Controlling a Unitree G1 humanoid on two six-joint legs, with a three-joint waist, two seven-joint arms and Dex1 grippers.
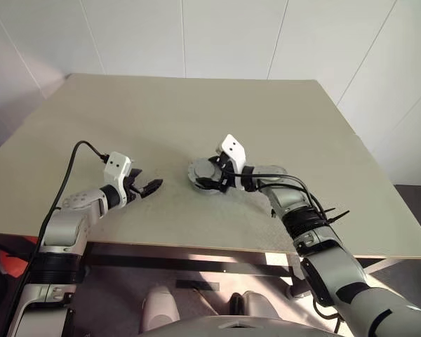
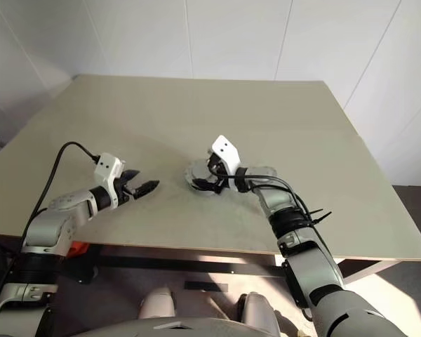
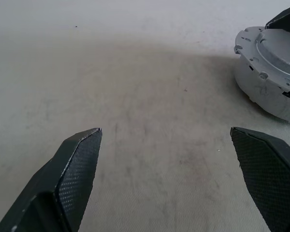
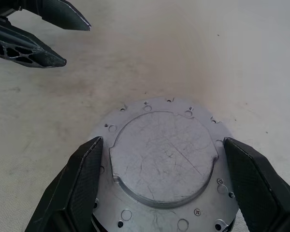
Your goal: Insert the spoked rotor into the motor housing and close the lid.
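Here the motor housing (image 4: 164,164) sits on the table (image 1: 196,112), near the front edge and a little right of the middle. What shows is a pale grey round metal body lying flat, its broad face turned straight up. That face carries a raised, smooth, scratched round plate ringed by a flange with small holes. Being round and squat, it has no long axis along the table; its axis stands upright. In the left wrist view its low side wall (image 3: 261,92) shows under the flange. Whether the rotor is inside cannot be told, and the top looks like a plain grey cover rather than a ribbed one.

The right gripper (image 4: 164,188) comes in from the robot's right, forearm low over the table, wrist bent toward the left, pointing slightly downward. Its two black fingers (image 4: 75,188) stand wide apart, one on each side of the housing's top, with the fingertips overlapping the rim on both sides; they clamp nothing.

The left gripper (image 3: 176,179) rests well to the left of the housing, just above the bare table, aimed to the right toward it and tipped a little down. Its fingers (image 3: 79,169) are spread fully and hold nothing. In the head views the left gripper (image 1: 146,187) is clearly apart from the housing (image 1: 200,172).
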